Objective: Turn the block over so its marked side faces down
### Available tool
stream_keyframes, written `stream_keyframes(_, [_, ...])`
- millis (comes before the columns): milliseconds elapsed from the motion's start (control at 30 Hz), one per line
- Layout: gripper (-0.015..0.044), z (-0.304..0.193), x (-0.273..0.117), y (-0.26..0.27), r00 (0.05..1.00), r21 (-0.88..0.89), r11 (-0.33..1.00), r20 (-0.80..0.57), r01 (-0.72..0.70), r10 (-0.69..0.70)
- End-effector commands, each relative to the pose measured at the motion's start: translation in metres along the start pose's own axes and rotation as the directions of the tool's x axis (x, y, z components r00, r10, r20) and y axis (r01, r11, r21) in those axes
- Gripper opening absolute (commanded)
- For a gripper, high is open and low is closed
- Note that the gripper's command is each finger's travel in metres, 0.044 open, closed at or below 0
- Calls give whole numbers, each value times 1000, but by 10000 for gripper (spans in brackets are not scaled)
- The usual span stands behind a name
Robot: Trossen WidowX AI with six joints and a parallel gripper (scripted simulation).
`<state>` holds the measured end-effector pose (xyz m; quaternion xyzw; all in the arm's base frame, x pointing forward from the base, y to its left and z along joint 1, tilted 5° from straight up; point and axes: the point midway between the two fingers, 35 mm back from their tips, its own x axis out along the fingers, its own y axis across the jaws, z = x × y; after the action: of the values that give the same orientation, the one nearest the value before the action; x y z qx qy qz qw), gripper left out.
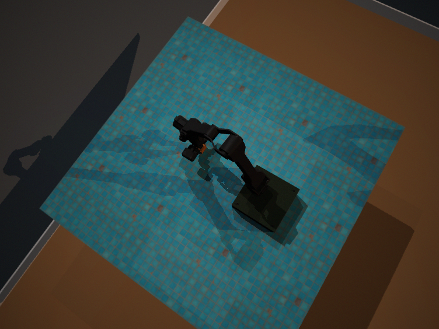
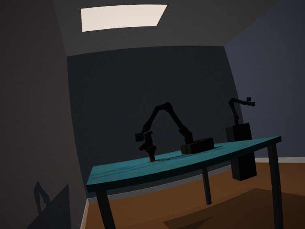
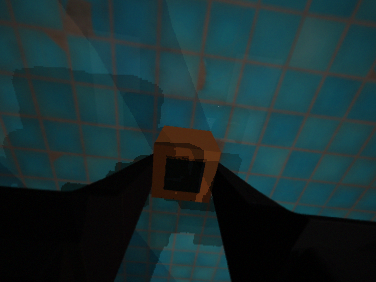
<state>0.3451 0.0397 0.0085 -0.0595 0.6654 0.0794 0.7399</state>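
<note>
An orange block (image 1: 203,149) (image 2: 151,159) (image 3: 186,136) stands on the blue tiled table (image 1: 117,226) (image 2: 123,171) (image 3: 300,125). Its marked side, a dark square (image 3: 183,176) in an orange border, faces up towards the wrist camera. My gripper (image 2: 151,156) (image 3: 184,163) points down over the block and is shut on it, one dark finger against each of two opposite sides. In the top view the arm hides part of the block and the fingertips. The block's underside is hidden, and no gap to the table shows.
The arm's dark base box (image 1: 265,202) (image 2: 198,145) stands on the table to the right of the block in the top and exterior views. A second arm (image 2: 234,111) on a dark pedestal (image 2: 242,157) stands beyond the table. Arm shadows cross the tiles around the block.
</note>
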Motion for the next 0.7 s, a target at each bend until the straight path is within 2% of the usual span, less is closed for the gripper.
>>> stream_keyframes(0, [124,0,0,0,1000,1,1000,1,2,-2])
stream_keyframes(300, [64,0,0,0,1000,1,1000,1,2,-2])
stream_keyframes(400, [0,1,-11,0,1000,1,1000,1,2,-2])
stream_keyframes(500, [0,0,-28,0,1000,1,1000,1,2,-2])
stream_keyframes(667, [0,0,-30,0,1000,1,1000,4,2,-2])
